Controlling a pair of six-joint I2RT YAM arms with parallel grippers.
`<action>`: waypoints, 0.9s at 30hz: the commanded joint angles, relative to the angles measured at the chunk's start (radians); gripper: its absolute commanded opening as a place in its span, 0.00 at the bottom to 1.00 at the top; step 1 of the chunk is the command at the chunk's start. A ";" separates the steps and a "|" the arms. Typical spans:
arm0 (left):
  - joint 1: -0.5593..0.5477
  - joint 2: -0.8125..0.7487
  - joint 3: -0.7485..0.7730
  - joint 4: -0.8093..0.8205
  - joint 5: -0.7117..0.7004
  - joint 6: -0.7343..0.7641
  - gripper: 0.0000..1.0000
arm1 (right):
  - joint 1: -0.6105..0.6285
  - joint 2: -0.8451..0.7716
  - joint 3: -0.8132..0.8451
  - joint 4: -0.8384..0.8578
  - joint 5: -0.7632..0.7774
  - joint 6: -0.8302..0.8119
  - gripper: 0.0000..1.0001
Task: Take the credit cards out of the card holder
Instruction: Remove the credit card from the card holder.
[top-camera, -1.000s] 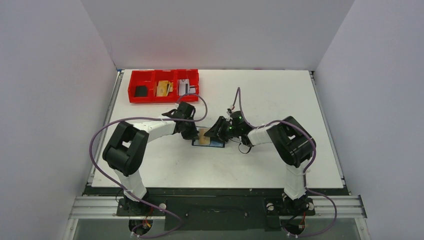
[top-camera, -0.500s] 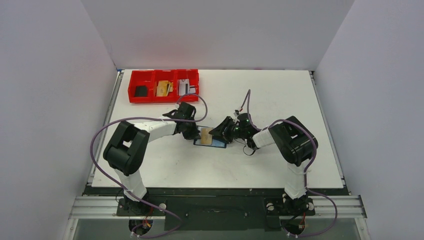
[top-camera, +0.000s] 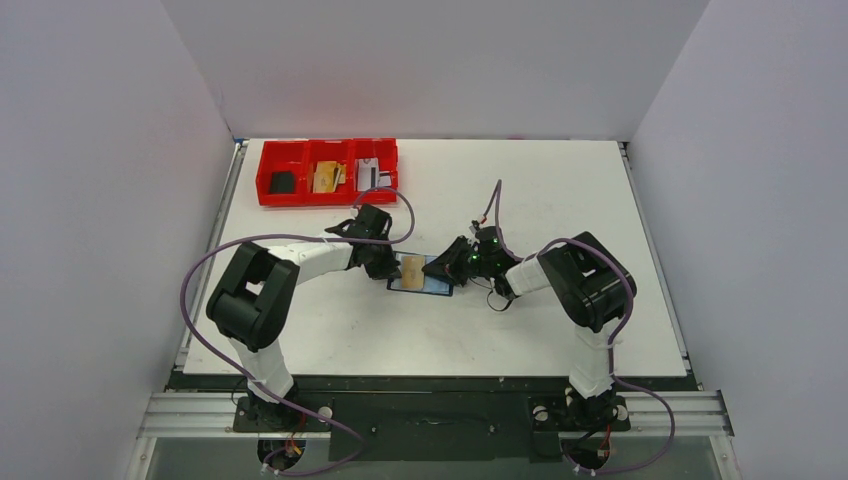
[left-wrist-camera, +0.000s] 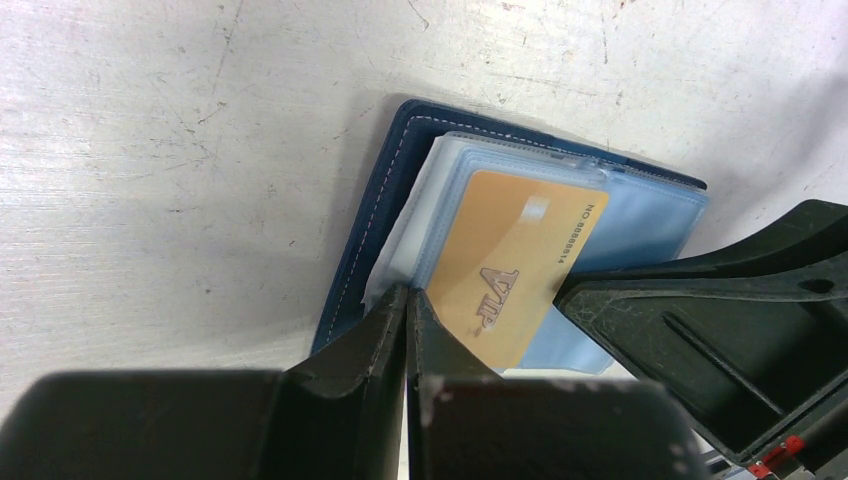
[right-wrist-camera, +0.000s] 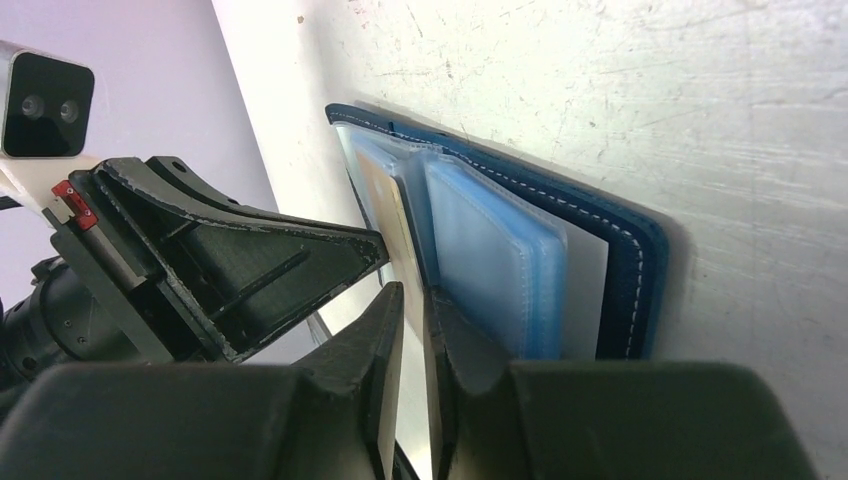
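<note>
Left wrist view: the card holder (left-wrist-camera: 375, 215) lies open and flat on the white table (left-wrist-camera: 150, 150). Its navy cover faces down, pale stitching runs along the edge, and blue-grey clear sleeves are stacked on top. A tan-gold card (left-wrist-camera: 515, 255) rests slantwise across those sleeves, face up, with its chip and printed digits showing. Whether its lower end sits inside a pocket cannot be told.

The left gripper (left-wrist-camera: 407, 292) has its fingers pressed together with only the edge of the clear sleeves between them. Its tips are set at the edge of the sleeves, right beside the card's lower corner.

In the right wrist view the right gripper (right-wrist-camera: 415, 292) is closed down to a thin slot. The card, seen edge-on, runs into that slot, so the fingers pinch it. The sleeves fan out just beside the outer finger.

From the top external view, the holder sits near the middle of the table, between the two grippers, with the left one at its left end and the right one at its right. A red tray (top-camera: 328, 198) stands well apart at the far left corner. Its three compartments hold a dark, a tan and a pale grey item, each too small to identify.
</note>
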 joint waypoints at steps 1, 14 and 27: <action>-0.013 0.045 -0.045 -0.047 -0.018 0.013 0.00 | -0.007 0.007 -0.007 0.065 0.016 -0.006 0.09; -0.014 0.049 -0.042 -0.043 -0.005 0.019 0.00 | 0.007 0.032 0.018 0.041 0.010 -0.036 0.05; -0.014 0.062 -0.034 -0.041 0.002 0.023 0.00 | 0.026 0.041 0.044 0.020 0.003 -0.053 0.07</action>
